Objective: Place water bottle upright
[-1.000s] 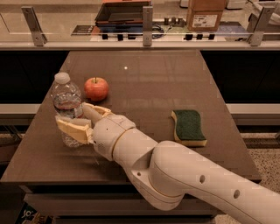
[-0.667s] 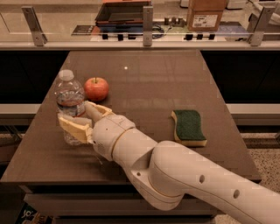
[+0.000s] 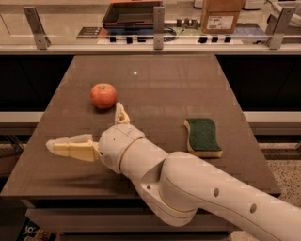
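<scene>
The water bottle does not show anywhere in the camera view. My gripper (image 3: 84,126) is over the front left part of the brown table (image 3: 169,94), just in front of the red apple (image 3: 103,95). It is open and empty. One finger (image 3: 70,148) points left toward the table's left edge. The other finger (image 3: 121,114) points up toward the back, just right of the apple. My white arm (image 3: 188,188) reaches in from the lower right.
A green sponge with a yellow base (image 3: 203,136) lies on the right half of the table. A rail with metal posts (image 3: 159,21) runs behind the table's far edge, with a cardboard box (image 3: 221,16) and a dark tray (image 3: 134,13) beyond it.
The bottle stood upright between my fingers left of the apple; now it is gone from view. My fingers have spread wide and hold nothing. The view has not shifted.
</scene>
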Action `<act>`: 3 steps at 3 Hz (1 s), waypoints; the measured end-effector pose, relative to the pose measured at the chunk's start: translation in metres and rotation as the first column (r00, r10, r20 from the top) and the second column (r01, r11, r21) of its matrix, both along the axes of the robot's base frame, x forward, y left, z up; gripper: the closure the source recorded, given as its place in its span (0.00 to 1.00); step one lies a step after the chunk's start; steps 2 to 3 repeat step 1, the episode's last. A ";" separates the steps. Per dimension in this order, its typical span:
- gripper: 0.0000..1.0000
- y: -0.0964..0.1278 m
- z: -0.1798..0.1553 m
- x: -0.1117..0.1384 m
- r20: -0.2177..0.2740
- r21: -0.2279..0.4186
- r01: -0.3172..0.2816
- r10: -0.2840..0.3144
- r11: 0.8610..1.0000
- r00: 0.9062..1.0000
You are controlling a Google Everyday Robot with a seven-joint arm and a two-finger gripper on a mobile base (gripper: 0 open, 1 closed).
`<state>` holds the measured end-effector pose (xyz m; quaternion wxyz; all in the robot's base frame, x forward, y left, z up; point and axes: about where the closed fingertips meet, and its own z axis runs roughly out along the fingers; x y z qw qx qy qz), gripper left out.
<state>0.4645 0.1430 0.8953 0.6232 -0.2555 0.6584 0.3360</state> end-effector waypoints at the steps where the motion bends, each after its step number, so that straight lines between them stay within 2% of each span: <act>1: 0.00 0.000 0.000 0.000 0.000 0.000 0.000 0.000 1.000 1.000; 3: 0.00 0.000 0.000 0.000 0.000 0.000 0.000 0.000 1.000 1.000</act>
